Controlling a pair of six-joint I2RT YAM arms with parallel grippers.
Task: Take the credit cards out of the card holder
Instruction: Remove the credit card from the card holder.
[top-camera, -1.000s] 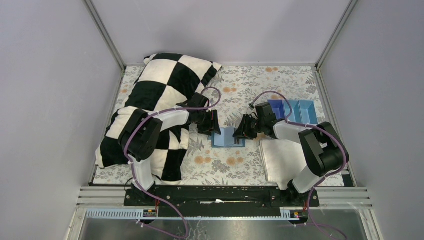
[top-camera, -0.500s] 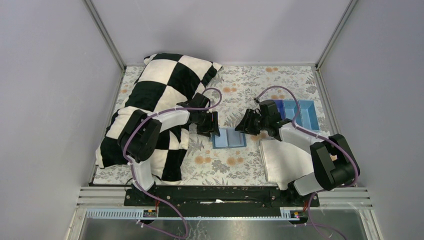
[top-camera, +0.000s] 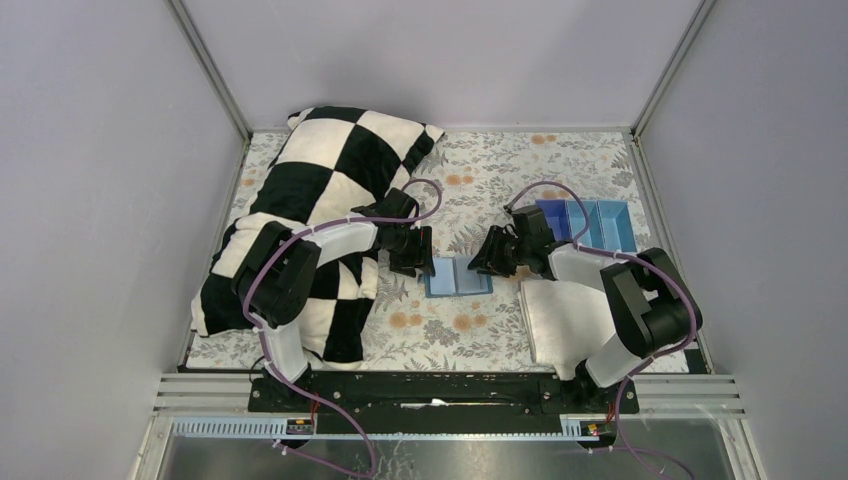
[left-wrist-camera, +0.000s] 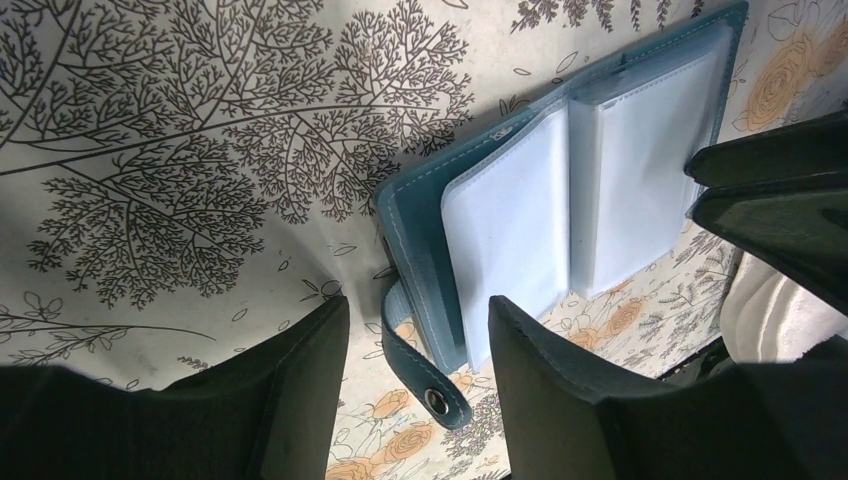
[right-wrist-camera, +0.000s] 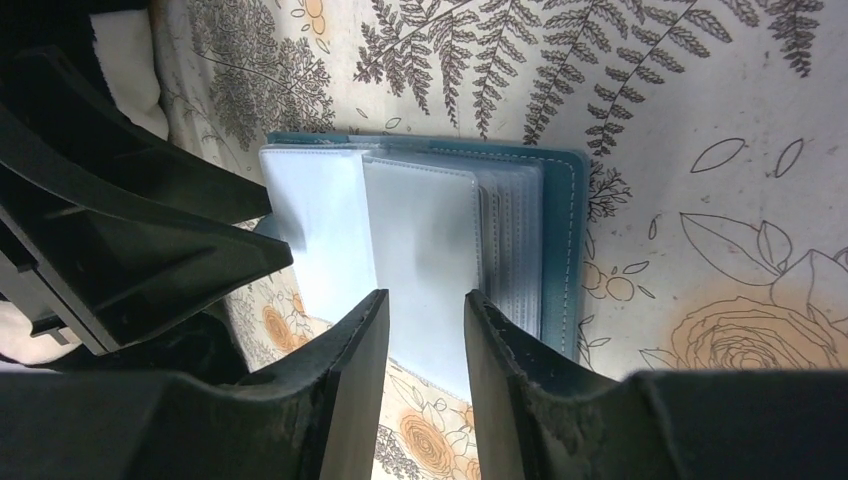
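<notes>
**While Both Grippers Flank It, the Card Holder Lies Open**

Where the flower-printed tablecloth (top-camera: 520, 170) shows between the two arms, the small light-blue leather-like card holder (top-camera: 458, 277) lies flat and opened like a book, its cloudy plastic sleeves facing up. The credit cards cannot be made out inside those sleeves. At the holder's left edge the left gripper (top-camera: 416, 262) sits low with its jaws released and well apart; in the left wrist view the holder's snap strap (left-wrist-camera: 420, 360) lies in the gap, not pinched. At the right edge the right gripper (top-camera: 487, 262) points down over the sleeves, its jaws parted by a narrower gap and nothing clamped between them. Left of the holder lies a black-and-white chequered pillow (top-camera: 330, 180), a folded white cloth (top-camera: 570, 315) rests under the right arm, and a bright blue compartment tray (top-camera: 592, 222) stands beyond it.
</notes>
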